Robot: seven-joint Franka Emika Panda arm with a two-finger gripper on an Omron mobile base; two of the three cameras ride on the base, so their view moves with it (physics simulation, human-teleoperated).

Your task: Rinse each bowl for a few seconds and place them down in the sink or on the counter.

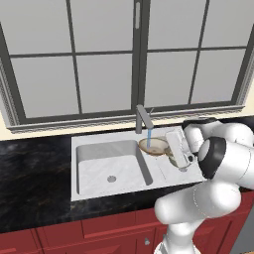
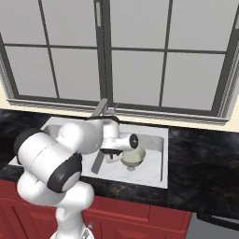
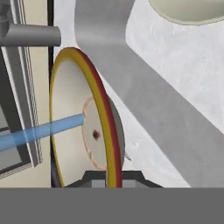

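Dark two-finger gripper (image 3: 105,178) sits at the bottom of the hand view, jaws pinched tight on the rim of a round shallow bowl (image 3: 81,127) with a pale beige inside, yellow lip and dark red outer edge. Held bowl stands on edge in that view, rising straight up from the fingertips, its open face toward the grey angular faucet (image 3: 28,35). Thin blue water stream (image 3: 41,131) runs from the faucet side and lands on the bowl's inner centre, near a faint reddish ring. From the left base view the held bowl (image 1: 154,145) is tan, just beyond the gripper (image 1: 171,144), directly under the faucet spout (image 1: 144,118) with the water stream (image 1: 149,134) hitting it, above the right basin of the light-grey marble-look double sink (image 1: 99,171). Second pale beige bowl (image 2: 132,158) rests down in the same basin, just below and beside the gripper; same bowl shows at the far upper edge of the hand view (image 3: 190,11). Black stone counter (image 1: 34,183) surrounds the sink, well to the gripper's side.
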